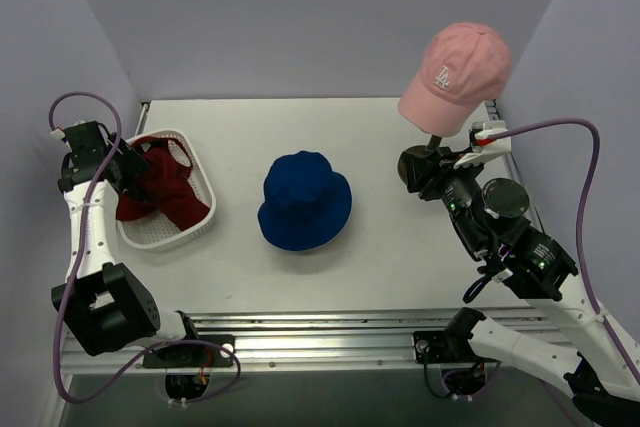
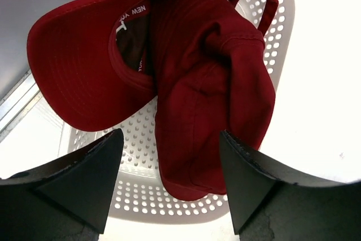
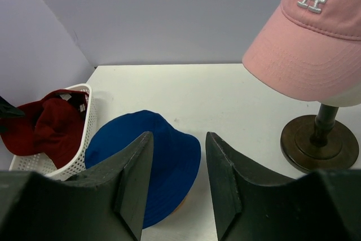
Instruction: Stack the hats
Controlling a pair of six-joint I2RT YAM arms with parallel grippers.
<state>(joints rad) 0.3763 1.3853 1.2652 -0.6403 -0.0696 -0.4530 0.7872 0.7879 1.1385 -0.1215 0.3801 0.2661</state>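
My left pincer (image 2: pixel 172 139) hangs released, jaws wide and grasping nothing, just above the white mesh basket (image 2: pixel 141 196) at the left of the table (image 1: pixel 380 257). In the basket lie the red cap (image 2: pixel 73 77), underside up, and a dark red hat (image 2: pixel 214 100) crumpled against it. My right pincer (image 3: pixel 179 145), on the right, is released too, jaws partly apart and empty. The blue bucket hat (image 1: pixel 305 202) sits mid-table. The pink cap (image 1: pixel 455 77) rests on a stand (image 3: pixel 318 139), far right.
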